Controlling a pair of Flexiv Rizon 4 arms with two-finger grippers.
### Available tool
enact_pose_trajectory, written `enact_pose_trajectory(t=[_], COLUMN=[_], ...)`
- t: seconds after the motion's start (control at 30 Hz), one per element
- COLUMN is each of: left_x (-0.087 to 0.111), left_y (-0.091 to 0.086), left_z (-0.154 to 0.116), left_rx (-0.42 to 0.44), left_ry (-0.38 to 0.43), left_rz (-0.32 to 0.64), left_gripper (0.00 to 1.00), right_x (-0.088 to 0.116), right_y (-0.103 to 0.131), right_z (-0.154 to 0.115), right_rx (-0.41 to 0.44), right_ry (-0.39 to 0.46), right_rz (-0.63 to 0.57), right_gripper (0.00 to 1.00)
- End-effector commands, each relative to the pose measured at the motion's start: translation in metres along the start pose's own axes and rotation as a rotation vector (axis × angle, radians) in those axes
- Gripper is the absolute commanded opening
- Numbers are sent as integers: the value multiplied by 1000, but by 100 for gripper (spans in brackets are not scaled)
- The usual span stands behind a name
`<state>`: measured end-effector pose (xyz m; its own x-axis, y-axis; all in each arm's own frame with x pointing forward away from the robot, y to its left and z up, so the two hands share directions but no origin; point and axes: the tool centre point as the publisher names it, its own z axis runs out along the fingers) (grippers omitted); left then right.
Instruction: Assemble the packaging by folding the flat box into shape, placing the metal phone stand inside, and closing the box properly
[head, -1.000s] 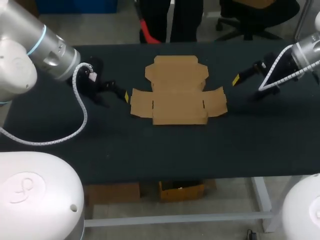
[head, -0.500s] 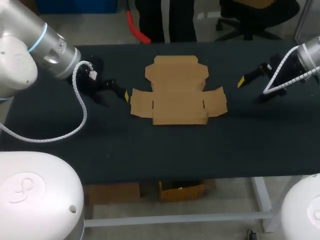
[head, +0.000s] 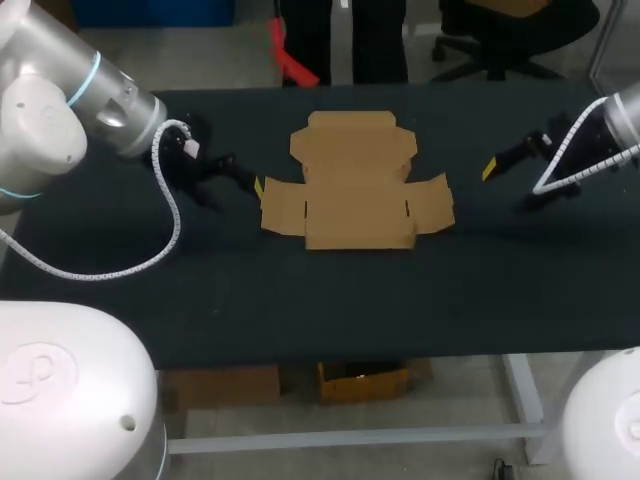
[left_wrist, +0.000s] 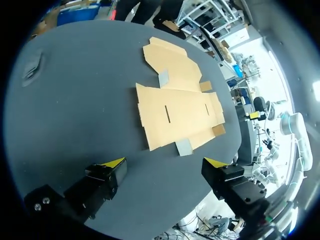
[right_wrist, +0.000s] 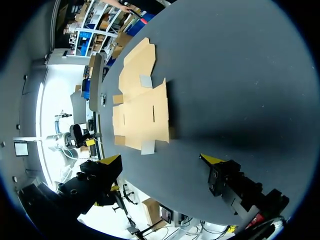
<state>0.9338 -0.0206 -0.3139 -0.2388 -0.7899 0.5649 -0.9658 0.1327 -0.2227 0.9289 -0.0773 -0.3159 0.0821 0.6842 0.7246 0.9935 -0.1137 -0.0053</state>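
Note:
A flat brown cardboard box blank (head: 354, 183) lies unfolded in the middle of the black table, flaps spread to both sides. My left gripper (head: 250, 183) hovers just off the blank's left flap, fingers open with nothing between them; in the left wrist view the blank (left_wrist: 177, 107) lies ahead of the open gripper (left_wrist: 165, 165). My right gripper (head: 500, 165) stands open to the right of the blank, a short gap away. In the right wrist view the blank (right_wrist: 142, 112) lies ahead of that gripper (right_wrist: 160, 161). What looks like the metal phone stand shows on the table at the left of the left wrist view.
The black table (head: 330, 300) stretches wide in front of the blank. A coiled white cable (head: 165, 215) hangs from my left arm over the table's left part. Another cable (head: 565, 170) loops at my right wrist.
My right gripper has drawn back to the right, away from the blank. My left gripper has edged slightly toward the blank's left flap. The blank has not moved.

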Motion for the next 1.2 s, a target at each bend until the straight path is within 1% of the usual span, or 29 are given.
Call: enact_pose_trajectory(t=[0.03,0.17,0.33,0.4,0.7,0.8,0.83,0.9,1.03,1.2], left_x=[-4,-8,-7,-8,-8,-8,-8,-13,-22,-28], left_y=[-8,-14,-18,-19,-19,-19,-21,-27,-34,-42], left_z=[13,19,26,26,26,26,27,31,39,48], left_rx=[2,0,-5,-12,-12,-12,-10,-5,-1,3], left_ry=[6,18,25,9,9,9,24,29,28,31], left_rz=[-6,-30,-51,-62,-62,-62,-58,-70,-98,-106], left_gripper=[100,100,100,100,100,100,100,100,100,100], right_x=[-1,-2,-2,-2,-2,11,12,15,17,12], right_y=[-3,-3,-4,-4,-4,8,9,14,14,14], right_z=[-2,-4,-4,-4,-4,1,2,3,3,1], right_rx=[-5,-3,-5,-5,-5,9,9,13,10,2], right_ry=[0,-5,-2,-2,-2,4,5,2,0,-28], right_rz=[1,2,11,11,11,-27,-28,-31,-33,-30], right_gripper=[100,100,100,100,100,100,100,100,100,100])
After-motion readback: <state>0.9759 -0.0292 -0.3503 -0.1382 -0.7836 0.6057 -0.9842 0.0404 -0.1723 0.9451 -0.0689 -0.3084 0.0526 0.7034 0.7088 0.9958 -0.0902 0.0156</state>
